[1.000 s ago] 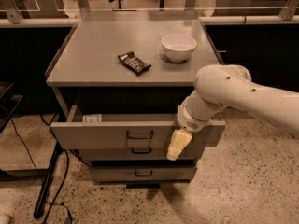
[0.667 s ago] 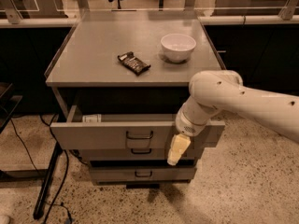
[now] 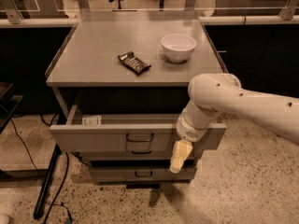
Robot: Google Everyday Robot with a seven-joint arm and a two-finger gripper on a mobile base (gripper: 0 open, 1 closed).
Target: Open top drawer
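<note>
The top drawer (image 3: pixel 98 137) of the grey metal cabinet stands pulled out toward me. Its wide flat front carries a small dark bar handle (image 3: pixel 140 137) at the centre. A white slip (image 3: pixel 92 120) lies in its front left corner. My gripper (image 3: pixel 180 156) hangs pointing down in front of the drawer front, right of the handle and apart from it. My white arm (image 3: pixel 243 104) reaches in from the right and covers the right part of the drawer.
On the cabinet top (image 3: pixel 93 64) lie a dark snack packet (image 3: pixel 134 62) and a white bowl (image 3: pixel 178 46). A lower drawer (image 3: pixel 140 174) shows beneath, shut. Black cables and a stand leg (image 3: pixel 46 185) lie on the floor at left. Dark cupboards stand behind.
My arm has shifted slightly left and the gripper has dropped a little in front of the drawer front. The drawer is pulled out a little further than before.
</note>
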